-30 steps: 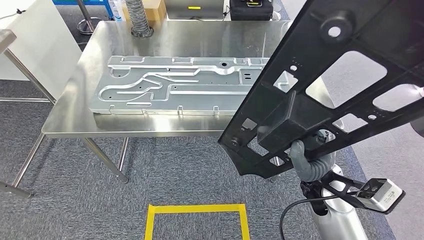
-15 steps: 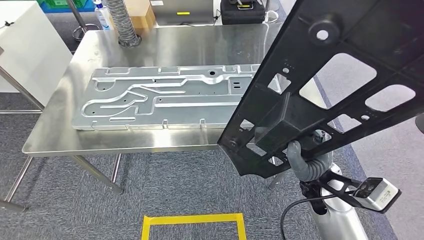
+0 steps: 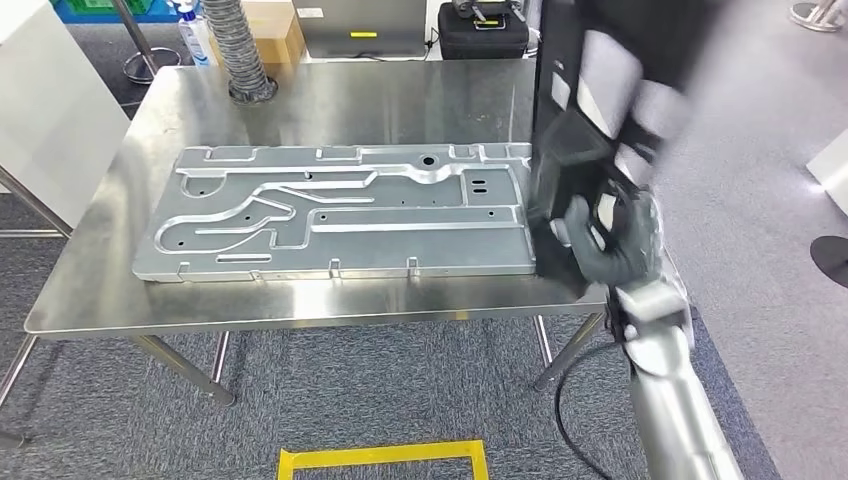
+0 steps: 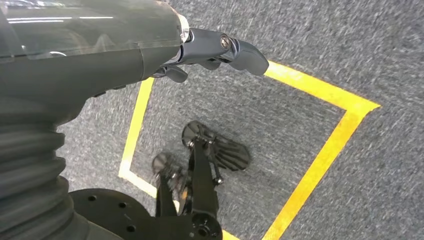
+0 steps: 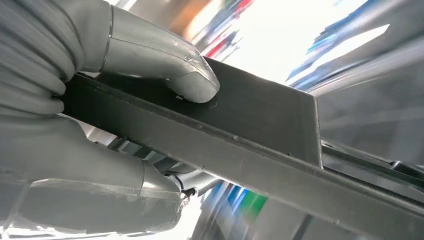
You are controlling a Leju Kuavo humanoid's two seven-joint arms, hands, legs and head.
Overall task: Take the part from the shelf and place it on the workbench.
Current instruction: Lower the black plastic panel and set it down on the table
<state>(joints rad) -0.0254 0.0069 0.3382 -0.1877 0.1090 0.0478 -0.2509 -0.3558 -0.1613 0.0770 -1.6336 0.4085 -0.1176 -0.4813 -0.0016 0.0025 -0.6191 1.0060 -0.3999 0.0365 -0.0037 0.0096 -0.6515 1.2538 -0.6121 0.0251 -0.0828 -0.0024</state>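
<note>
The black perforated part (image 3: 575,120) stands nearly upright and motion-blurred over the right end of the steel workbench (image 3: 400,95), its lower end close to the tabletop. My right hand (image 3: 610,240) grips that lower end. In the right wrist view the thumb (image 5: 160,57) presses on the part's flat black bar (image 5: 260,125), with the fingers (image 5: 100,185) wrapped beneath it. My left hand (image 4: 215,50) hangs over the carpet with its fingers stretched out, holding nothing.
A large silver machined plate (image 3: 340,210) covers the bench's middle, its right edge next to the black part. At the back stand a corrugated hose (image 3: 235,55), a cardboard box (image 3: 270,25) and a black case (image 3: 483,30). A yellow tape square (image 3: 385,460) marks the floor.
The camera has shifted, bringing the bench closer and more central. The black part has swung from a broad tilt across the view to nearly upright over the bench's right end, with my right hand raised.
</note>
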